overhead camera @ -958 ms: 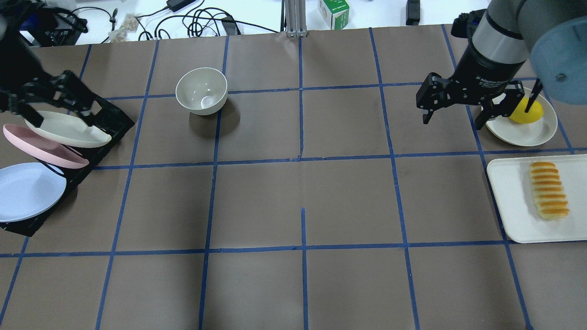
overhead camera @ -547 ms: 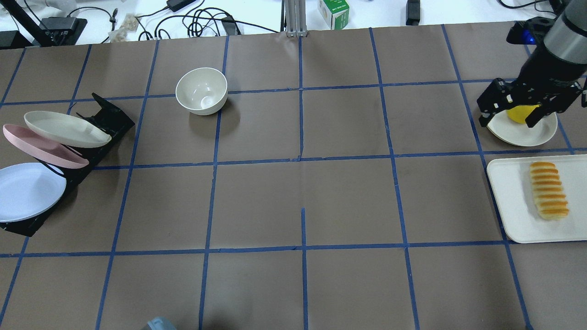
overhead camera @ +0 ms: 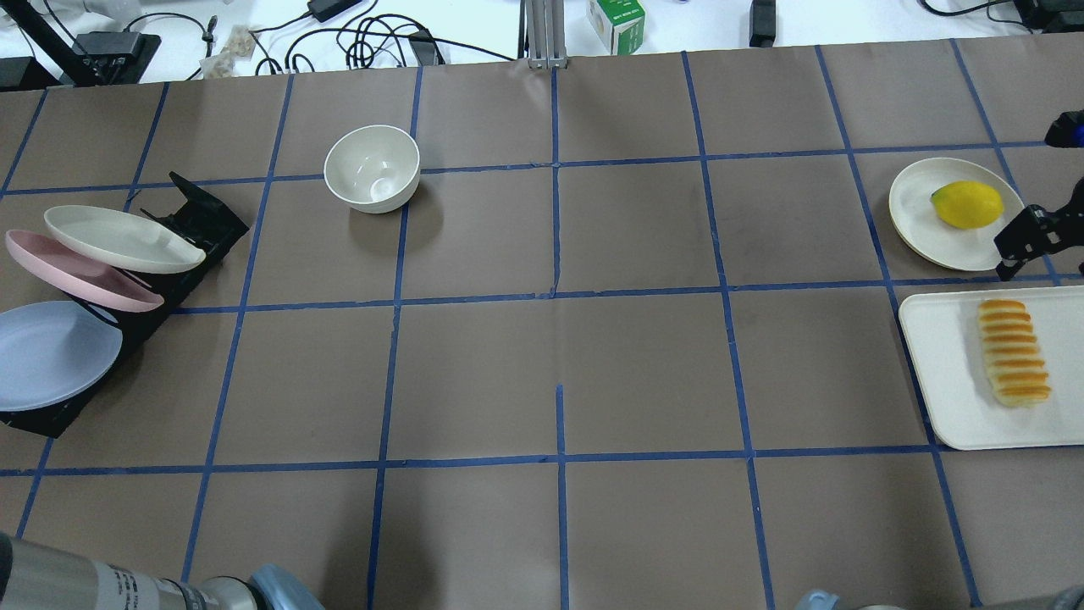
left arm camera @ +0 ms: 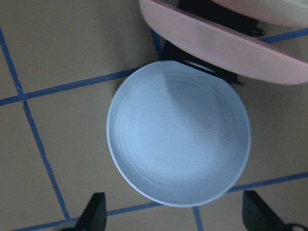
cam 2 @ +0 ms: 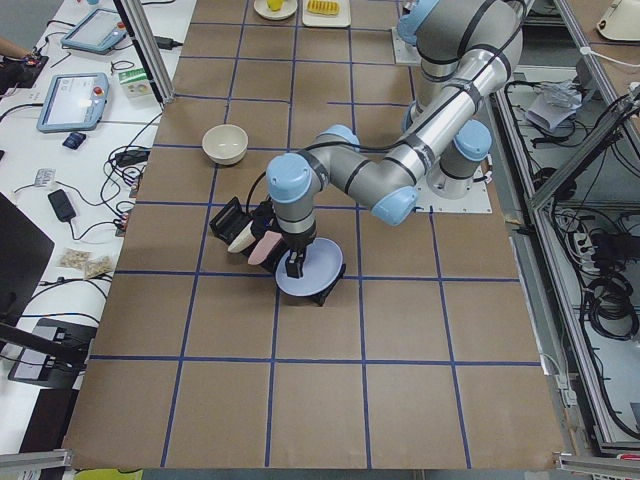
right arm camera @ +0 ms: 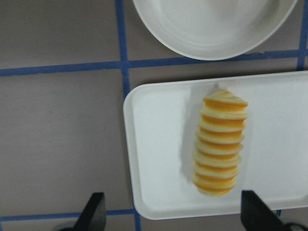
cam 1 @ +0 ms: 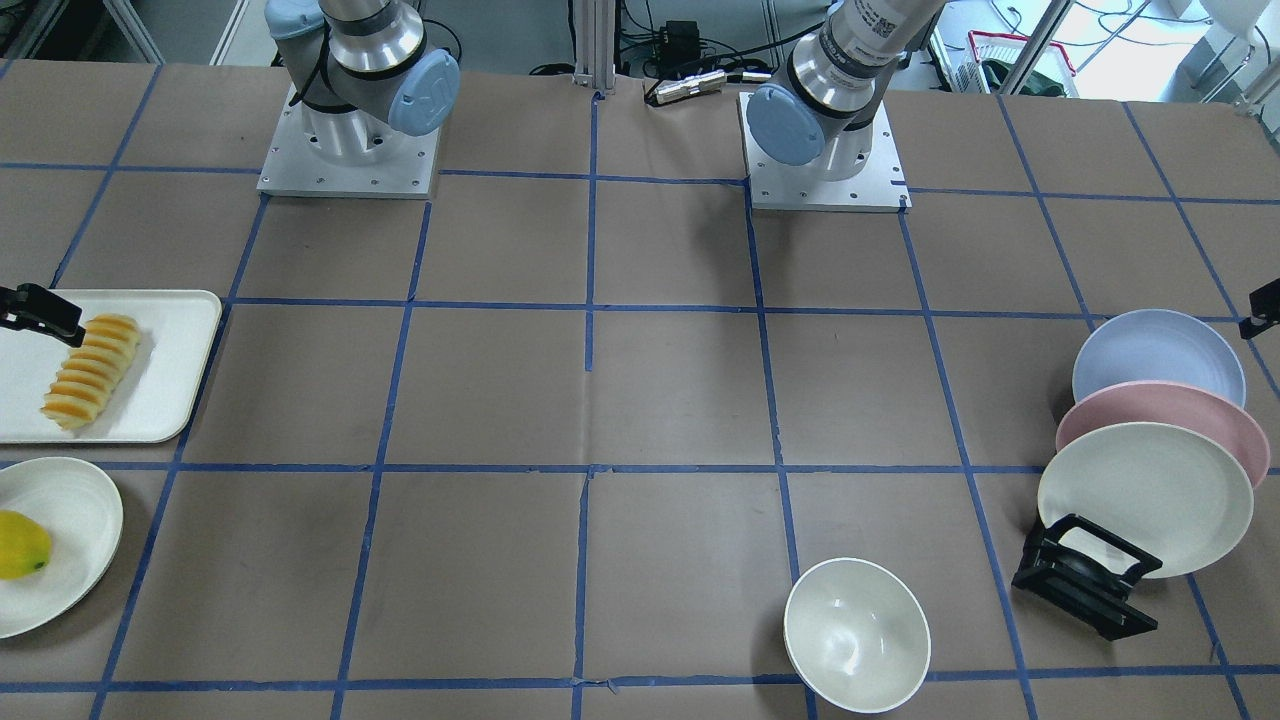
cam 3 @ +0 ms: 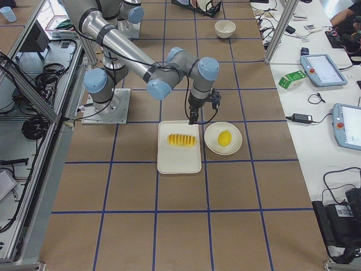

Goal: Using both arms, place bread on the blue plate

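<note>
The bread point(overhead camera: 1014, 352) lies on a white tray point(overhead camera: 940, 381) at the table's right edge; it also shows in the right wrist view point(right arm camera: 219, 142). My right gripper point(overhead camera: 1029, 241) hangs open just beyond the tray's far edge, above and apart from the bread, with its fingertips point(right arm camera: 94, 211) at the bottom of its wrist view. The blue plate point(overhead camera: 51, 356) leans in the nearest slot of a black rack point(overhead camera: 199, 224) at the far left. My left gripper point(cam 2: 293, 262) hovers open over the blue plate point(left arm camera: 178, 144) without touching it.
A pink plate point(overhead camera: 80, 271) and a cream plate point(overhead camera: 123, 240) lean in the same rack. A white bowl point(overhead camera: 373, 168) stands at the back left of centre. A yellow fruit point(overhead camera: 968, 204) sits on a cream plate point(overhead camera: 923, 220) just beyond the tray.
My right gripper has swung right and nearer, from left of the fruit plate to the view's right edge by the tray. My left gripper has left the overhead view from above the rack.
</note>
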Available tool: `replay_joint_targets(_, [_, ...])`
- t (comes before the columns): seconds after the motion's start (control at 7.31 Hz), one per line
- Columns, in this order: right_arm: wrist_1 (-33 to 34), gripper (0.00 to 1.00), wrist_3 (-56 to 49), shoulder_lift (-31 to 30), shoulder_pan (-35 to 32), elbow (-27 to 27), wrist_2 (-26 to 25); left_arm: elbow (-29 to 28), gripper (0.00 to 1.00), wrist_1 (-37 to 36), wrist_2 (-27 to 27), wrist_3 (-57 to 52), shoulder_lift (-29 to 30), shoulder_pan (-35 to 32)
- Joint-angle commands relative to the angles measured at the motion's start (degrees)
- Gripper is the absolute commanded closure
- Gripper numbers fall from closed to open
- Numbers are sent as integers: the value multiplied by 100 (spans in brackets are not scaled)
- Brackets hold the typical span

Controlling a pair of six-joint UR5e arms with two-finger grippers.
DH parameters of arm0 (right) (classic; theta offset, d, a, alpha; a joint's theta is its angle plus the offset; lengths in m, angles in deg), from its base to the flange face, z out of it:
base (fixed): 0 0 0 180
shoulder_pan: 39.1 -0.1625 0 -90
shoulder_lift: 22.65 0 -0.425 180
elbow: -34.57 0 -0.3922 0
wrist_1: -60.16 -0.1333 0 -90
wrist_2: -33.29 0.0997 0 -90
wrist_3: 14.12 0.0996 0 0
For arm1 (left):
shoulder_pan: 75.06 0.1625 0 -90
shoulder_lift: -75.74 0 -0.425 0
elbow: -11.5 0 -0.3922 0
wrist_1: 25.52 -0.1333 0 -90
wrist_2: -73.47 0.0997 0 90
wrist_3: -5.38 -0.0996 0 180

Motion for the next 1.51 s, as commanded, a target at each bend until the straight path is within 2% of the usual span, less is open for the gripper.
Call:
replay_joint_targets(0.0, [1169,0,-107,351,267,-619,-69,-152,0,-519,-80,-400,617,197])
replay_joint_targets(0.27, [1296,0,304,448,267,-893,-78,-136,0,-424,-220,-385,890,206])
replay_joint_targets(0.41, [1470,0,306,571,267,-902,-121,-188,0,-275,-464,-333,943,206])
replay_joint_targets(0.55, [1629,0,306,702,267,-903,-322,-197,0,-274,-502,-219,1074,206])
replay_joint_targets(0.68, [1665,0,315,834,267,-903,-333,-310,6,-274,-476,-192,1145,214])
replay_joint_targets(0.82, [1666,0,315,870,267,-903,-341,-398,26,-248,-467,-87,1207,214])
replay_joint_targets(1.09, [1666,0,350,949,267,-920,-342,-417,52,-99,-476,-51,1321,214])
replay_joint_targets(1.23, [1666,3,350,950,276,-920,-342,-460,66,241,-554,62,1313,223])
replay_joint_targets(1.37, [1666,30,350,950,310,-929,-342,-470,79,279,-616,72,1313,232])
